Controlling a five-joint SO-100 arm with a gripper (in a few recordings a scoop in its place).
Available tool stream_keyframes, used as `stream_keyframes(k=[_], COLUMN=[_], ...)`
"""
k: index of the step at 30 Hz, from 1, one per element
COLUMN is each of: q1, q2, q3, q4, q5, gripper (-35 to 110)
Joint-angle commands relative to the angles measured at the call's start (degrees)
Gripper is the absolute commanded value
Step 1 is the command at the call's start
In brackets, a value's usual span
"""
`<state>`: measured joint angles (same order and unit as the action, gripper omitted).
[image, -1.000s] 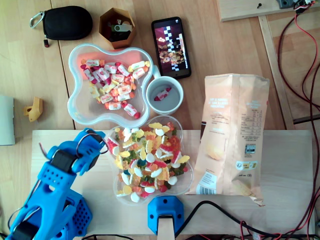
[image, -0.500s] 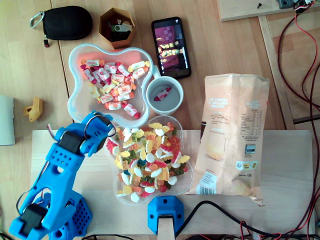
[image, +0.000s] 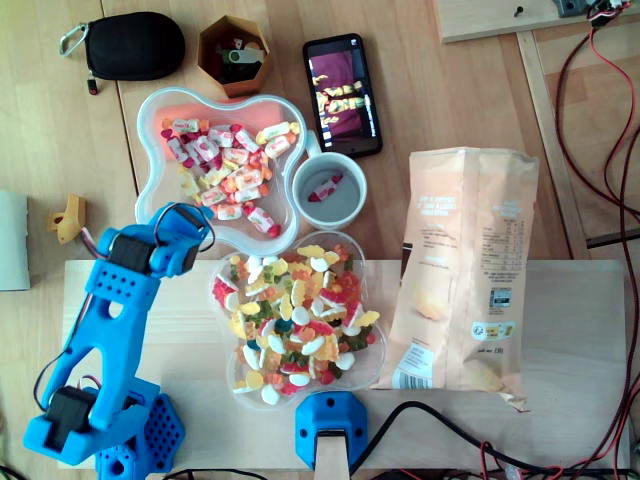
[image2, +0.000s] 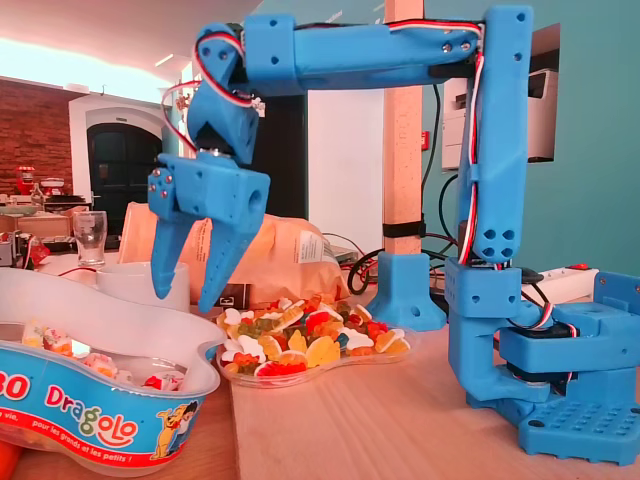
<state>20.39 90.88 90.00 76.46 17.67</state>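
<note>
Swung away from the gummy tray beside it, the hand hangs spread and empty over the near rim of the sweets bowl. Lowering here, a finger might strike that rim and tip the bowl.

Blue gripper; white tub, red-yellow-white wrapped candies; multicoloured gummies; pale orange bag.
</note>
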Motion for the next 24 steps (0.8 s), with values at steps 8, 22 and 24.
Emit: stream_keyframes(k=[8, 22, 24], q1=[4.7, 6.5, 6.4], q2=[0.9, -5.1, -6.3], q3=[-5.3, -6.0, -6.2], q4=[0.1, -3.8, -6.5], q5=[1.1, 0.4, 0.1], gripper=[22, 22, 22])
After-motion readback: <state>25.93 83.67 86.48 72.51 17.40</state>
